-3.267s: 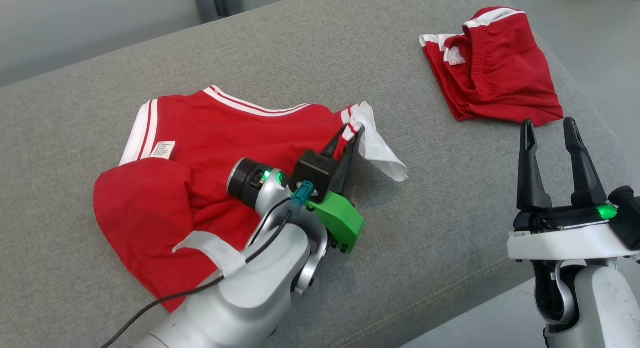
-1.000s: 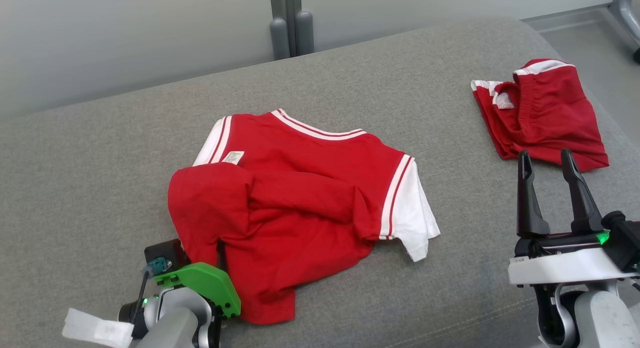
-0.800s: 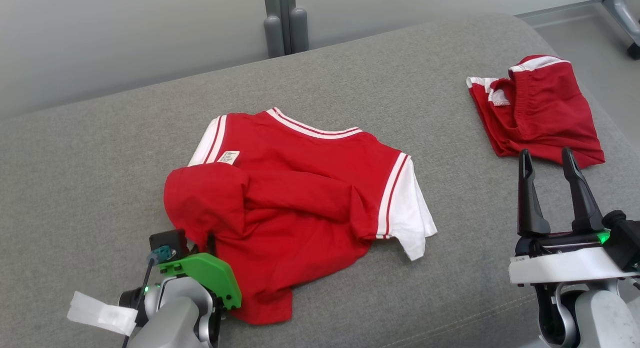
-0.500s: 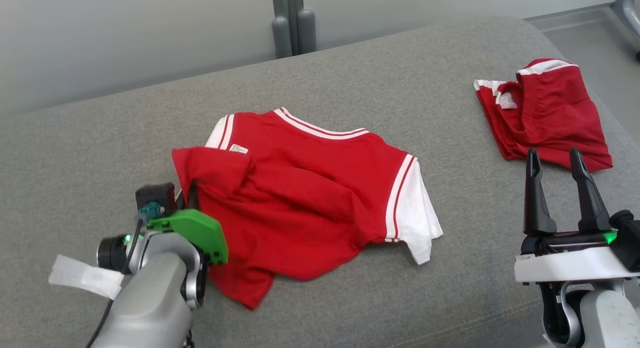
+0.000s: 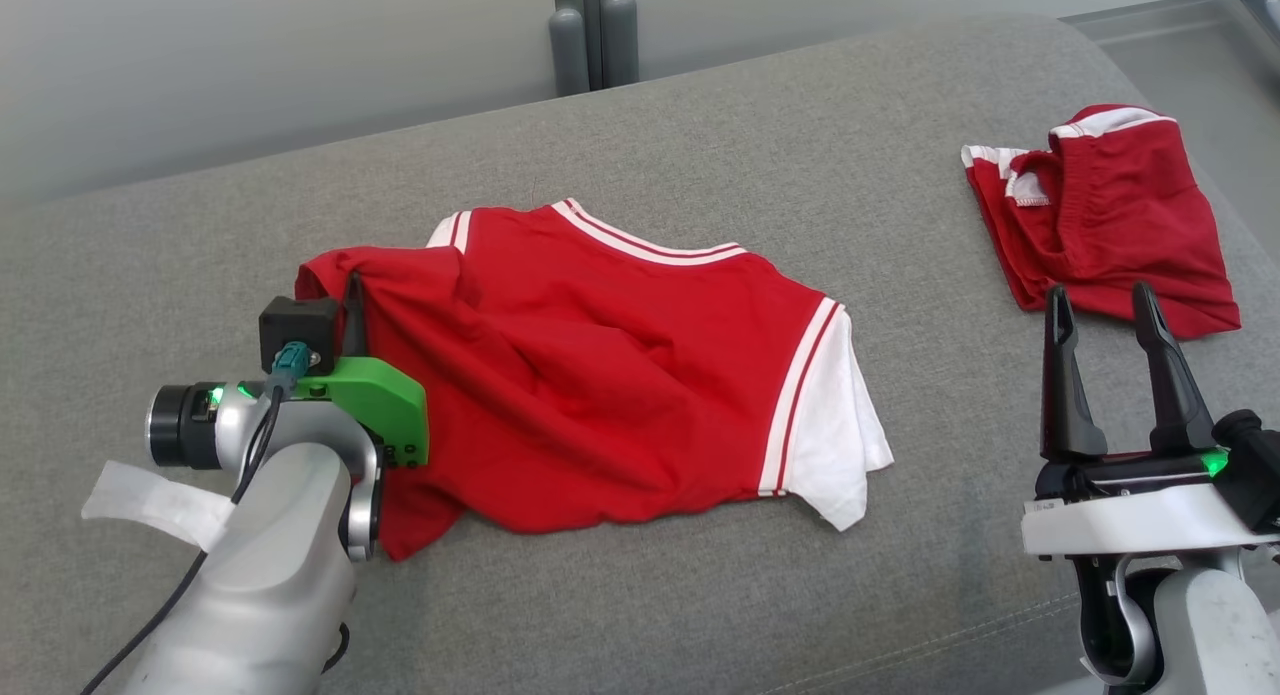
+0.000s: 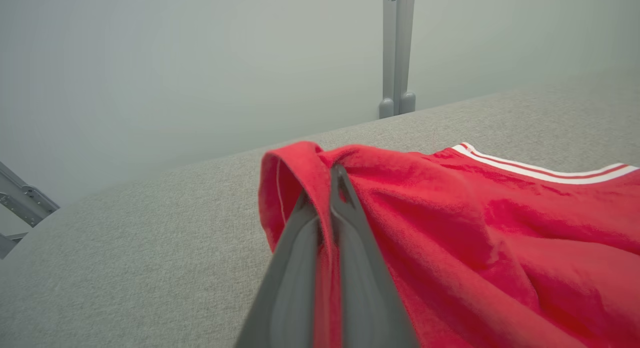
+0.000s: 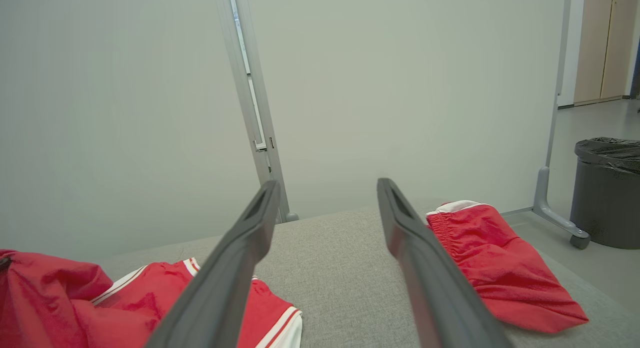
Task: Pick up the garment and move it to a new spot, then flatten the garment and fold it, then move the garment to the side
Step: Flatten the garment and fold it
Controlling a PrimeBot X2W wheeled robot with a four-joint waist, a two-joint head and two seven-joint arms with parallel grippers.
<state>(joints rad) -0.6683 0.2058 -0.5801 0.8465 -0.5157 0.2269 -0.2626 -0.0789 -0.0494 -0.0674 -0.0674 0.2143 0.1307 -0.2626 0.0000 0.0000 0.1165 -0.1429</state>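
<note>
The left gripper [image 5: 352,293] clamps the nine o'clock edge of the red short-sleeved cloth shirt with white striped trim [image 5: 620,375], lying mid-cushion on the grey woven sofa [image 5: 700,115], while the right gripper [image 5: 1098,297] hangs at four o'clock, fingers spread wide, near the crumpled red shorts [image 5: 1110,225] at two o'clock.

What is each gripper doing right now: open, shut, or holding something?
Left gripper: shut on the red shirt, pinching a fold at its edge.
Right gripper: open, holding nothing.
</note>
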